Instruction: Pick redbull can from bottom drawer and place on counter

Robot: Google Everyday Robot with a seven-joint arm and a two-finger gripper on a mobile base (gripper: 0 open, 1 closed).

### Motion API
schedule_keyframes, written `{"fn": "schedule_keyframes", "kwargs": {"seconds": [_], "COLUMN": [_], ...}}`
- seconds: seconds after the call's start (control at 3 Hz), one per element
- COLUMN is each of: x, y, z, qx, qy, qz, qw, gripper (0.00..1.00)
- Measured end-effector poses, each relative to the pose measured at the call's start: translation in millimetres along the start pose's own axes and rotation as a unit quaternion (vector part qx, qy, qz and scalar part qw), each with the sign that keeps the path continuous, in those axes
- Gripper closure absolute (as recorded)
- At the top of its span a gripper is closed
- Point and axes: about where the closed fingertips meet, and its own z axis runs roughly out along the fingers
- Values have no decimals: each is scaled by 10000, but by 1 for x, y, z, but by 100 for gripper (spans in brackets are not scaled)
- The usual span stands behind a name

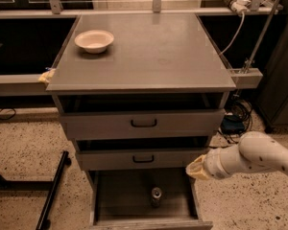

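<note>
Cabinet with three drawers, seen from the front and above. The bottom drawer stands pulled out, its flat grey floor exposed. The redbull can stands upright near the middle of that floor, a little toward the 3 o'clock side, clear of every wall, its round top facing up. Its long axis is vertical.

The single arm enters from 3 o'clock and ends in the hand, which hangs just outside the drawer's right wall, level with the middle drawer's front and above the open compartment. Whether the hand is wide or narrow cannot be told from here; it holds nothing visible.

Key relation: the can lies at about 8 o'clock from the hand, near but apart, and lower. The reach probably calls for a move inward over the right wall and then down, meeting the can across its upright axis.

The counter surface carries a white bowl at its 10 o'clock corner.
</note>
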Motion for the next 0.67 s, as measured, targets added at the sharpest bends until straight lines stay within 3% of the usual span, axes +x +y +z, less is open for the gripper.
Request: {"fn": "schedule_keyframes", "kwargs": {"seconds": [0.33,0.67], "x": [40,60], "y": [-25,-11], "z": [61,93], "qx": [-41,-261], "qy": [-314,-410], "qz": [55,266], "qw": [9995,9985], "gripper": [100,100]}}
